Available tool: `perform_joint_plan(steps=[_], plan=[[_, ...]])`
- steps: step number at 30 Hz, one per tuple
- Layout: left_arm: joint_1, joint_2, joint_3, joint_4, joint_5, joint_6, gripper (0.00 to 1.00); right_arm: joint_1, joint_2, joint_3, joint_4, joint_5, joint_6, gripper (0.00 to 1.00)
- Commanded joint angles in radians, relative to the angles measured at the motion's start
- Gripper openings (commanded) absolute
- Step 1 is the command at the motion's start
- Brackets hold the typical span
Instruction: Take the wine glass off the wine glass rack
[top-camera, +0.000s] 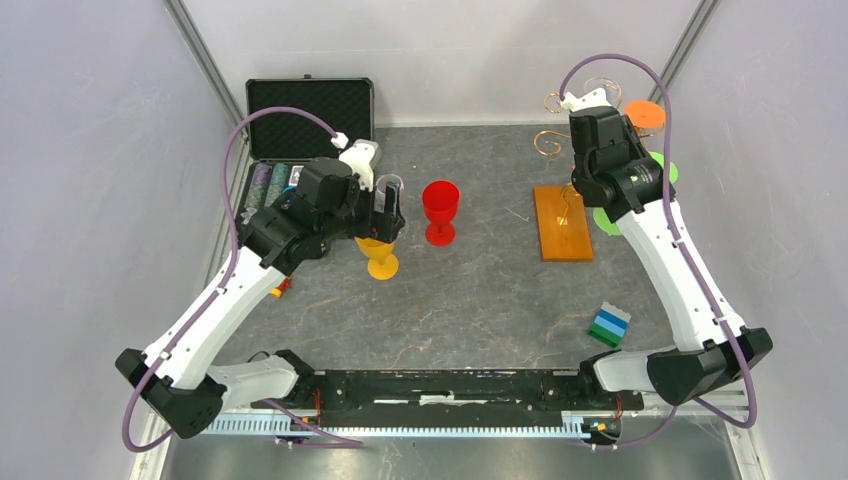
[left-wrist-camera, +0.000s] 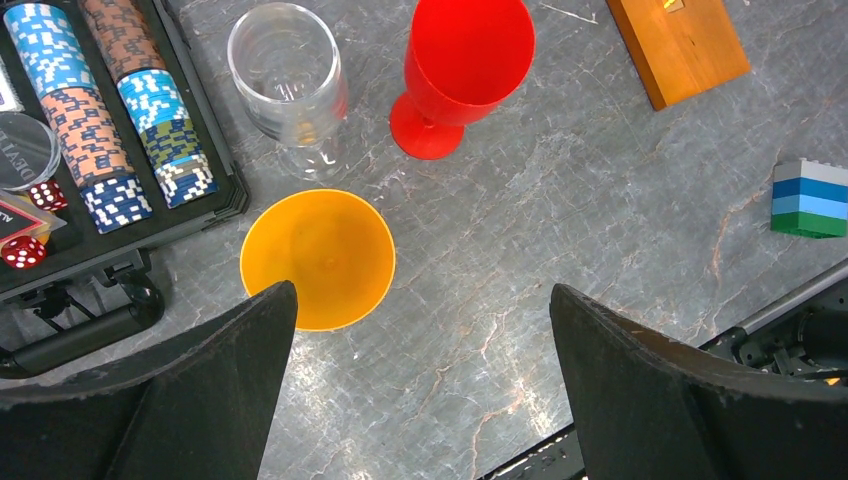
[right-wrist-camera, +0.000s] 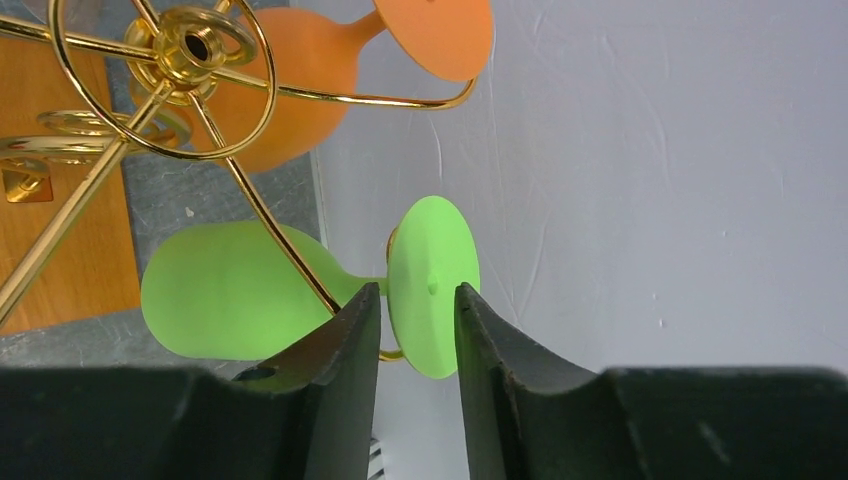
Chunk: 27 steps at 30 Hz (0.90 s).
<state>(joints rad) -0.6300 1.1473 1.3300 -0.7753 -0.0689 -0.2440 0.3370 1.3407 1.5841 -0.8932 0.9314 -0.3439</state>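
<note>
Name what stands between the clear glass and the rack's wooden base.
The red glass stands between the clear glass and the wooden base, shown plainly in the left wrist view and also from the top external.

Top view high and downward; both wrist views close; wooden base (top-camera: 562, 222) in all three.

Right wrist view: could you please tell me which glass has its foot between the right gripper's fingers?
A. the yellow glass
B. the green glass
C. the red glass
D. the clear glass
B: the right gripper has one finger on each side of the foot of the green wine glass, which hangs on the wine glass rack.
</note>
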Motion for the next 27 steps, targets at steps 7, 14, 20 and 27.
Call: perform_joint_plan(steps=[7, 14, 20, 27], plan=[[-0.002, -0.041, -0.005, 0.044, 0.006, 0.037, 1.00, -0.009, -0.010, -0.057, 0.040, 0.041, -0.035, 0.27], [-0.002, -0.043, -0.002, 0.045, 0.010, 0.037, 1.00, -0.010, -0.013, -0.070, 0.054, 0.082, -0.044, 0.17], [-0.002, -0.038, -0.002, 0.045, 0.013, 0.037, 1.00, -0.010, -0.017, -0.077, 0.068, 0.119, -0.065, 0.00], [-0.002, -0.042, -0.003, 0.045, 0.013, 0.037, 1.00, -0.004, -0.020, -0.071, 0.068, 0.146, -0.096, 0.00]])
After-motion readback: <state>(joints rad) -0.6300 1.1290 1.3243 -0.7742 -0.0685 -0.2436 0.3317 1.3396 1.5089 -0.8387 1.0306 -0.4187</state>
